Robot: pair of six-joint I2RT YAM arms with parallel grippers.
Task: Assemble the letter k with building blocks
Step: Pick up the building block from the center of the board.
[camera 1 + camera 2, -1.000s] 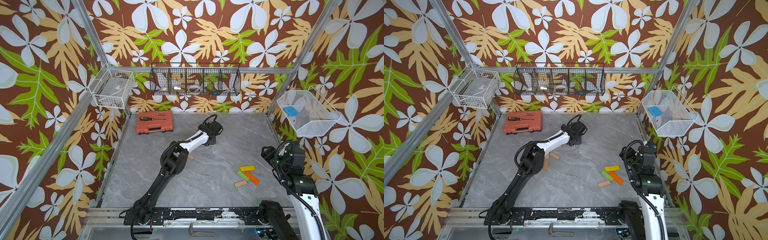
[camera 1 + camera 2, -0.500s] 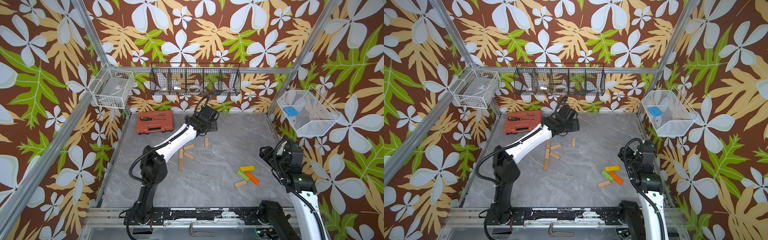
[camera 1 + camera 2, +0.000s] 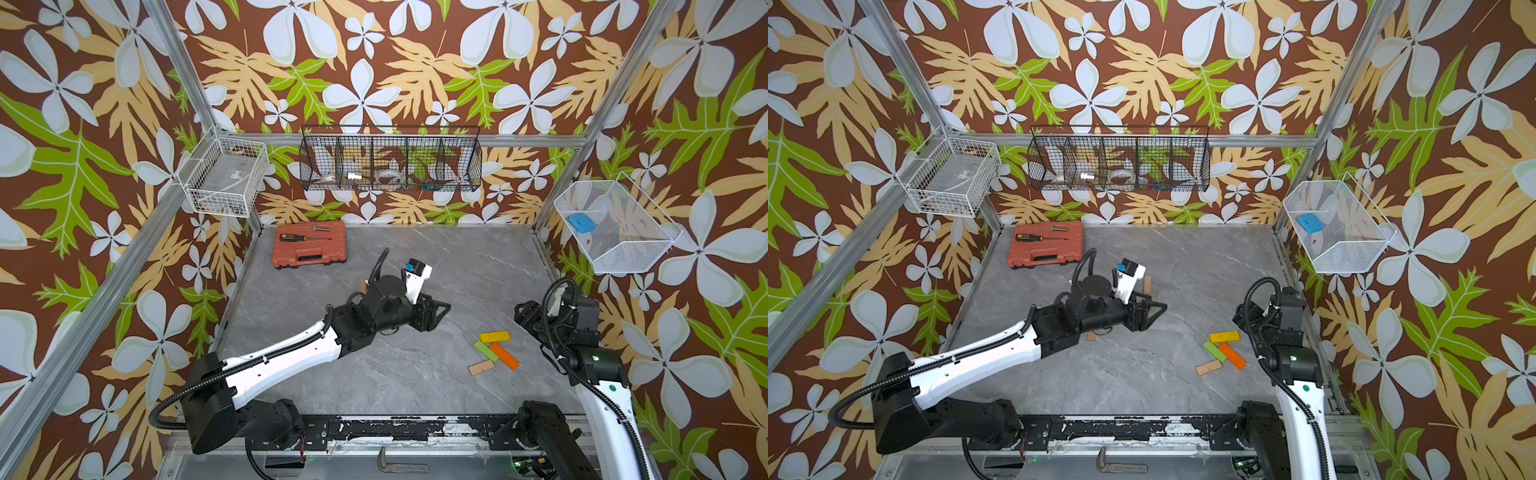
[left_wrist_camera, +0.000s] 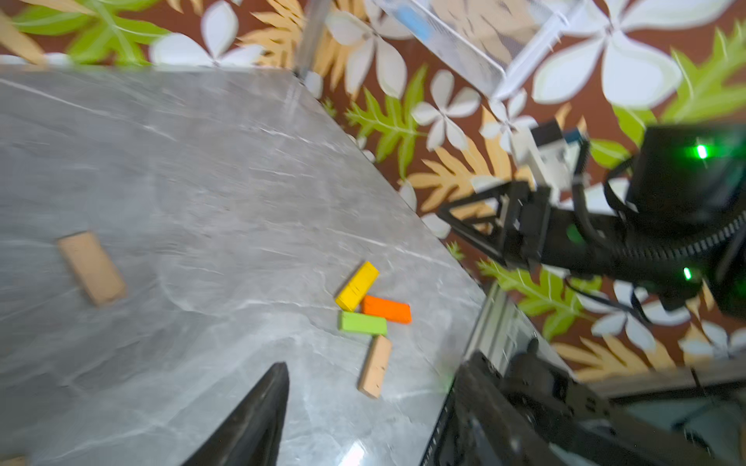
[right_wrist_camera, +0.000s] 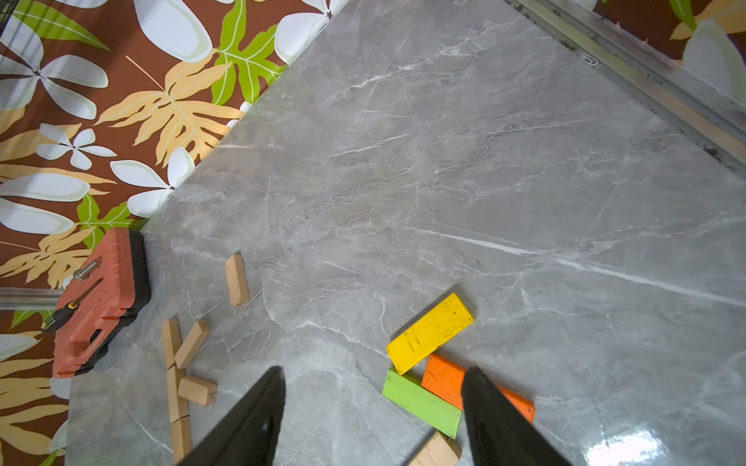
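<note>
In both top views the left arm [image 3: 291, 357] is stretching across the bench [image 3: 415, 386] and hiding most of the plain blocks [image 3: 1147, 284], with the left hand [image 3: 441, 312] parted and empty. The left wrist view is showing the yellow block [image 4: 357, 285], green block [image 4: 363, 323] and orange block [image 4: 386, 310] touching near the bench edge. In the right wrist view the right hand [image 5: 374, 373] is hanging wide and empty over them, and the plain blocks are lying near the tool case [image 5: 97, 306].
</note>
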